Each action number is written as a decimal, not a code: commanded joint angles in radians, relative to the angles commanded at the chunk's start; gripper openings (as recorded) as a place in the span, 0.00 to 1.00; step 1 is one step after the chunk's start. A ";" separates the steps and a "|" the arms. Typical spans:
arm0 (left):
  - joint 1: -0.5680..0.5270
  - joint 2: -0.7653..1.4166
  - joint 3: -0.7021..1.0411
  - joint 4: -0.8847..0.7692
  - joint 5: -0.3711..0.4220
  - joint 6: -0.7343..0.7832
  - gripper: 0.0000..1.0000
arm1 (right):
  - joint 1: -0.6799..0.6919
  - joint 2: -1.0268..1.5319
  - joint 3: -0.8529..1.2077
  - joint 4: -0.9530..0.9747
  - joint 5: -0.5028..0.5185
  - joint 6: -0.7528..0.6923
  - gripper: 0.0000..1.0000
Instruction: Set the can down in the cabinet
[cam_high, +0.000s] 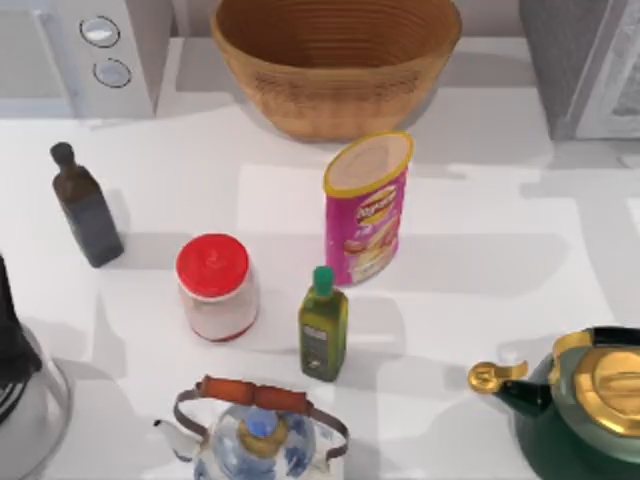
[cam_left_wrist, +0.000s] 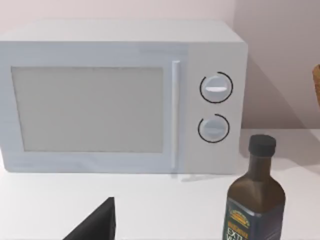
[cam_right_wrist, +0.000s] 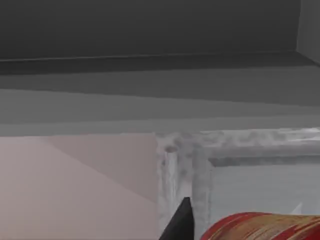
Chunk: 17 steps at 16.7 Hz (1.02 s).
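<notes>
- The can (cam_high: 367, 207): a red and gold can, held in the right gripper by the cabinet.
- The cabinet (cam_high: 585, 65): a large grey boxy unit with a paler whitish front panel, at the table's far right corner.

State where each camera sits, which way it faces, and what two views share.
Top view: above the table, looking down on it.
Left wrist view: on the left arm, facing the microwave and dark bottle; left fingertip shows.
Right wrist view: on the right arm, facing the cabinet; right fingertip shows.
Shared: top and left wrist views both hold microwave and bottle.
</notes>
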 joint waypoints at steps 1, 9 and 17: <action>0.000 0.000 0.000 0.000 0.000 0.000 1.00 | 0.004 0.062 0.080 -0.018 0.004 0.000 0.00; 0.000 0.000 0.000 0.000 0.000 0.000 1.00 | 0.034 0.374 0.452 -0.097 0.027 -0.025 0.00; 0.000 0.000 0.000 0.000 0.000 0.000 1.00 | 0.025 0.411 0.489 -0.117 0.025 -0.032 0.00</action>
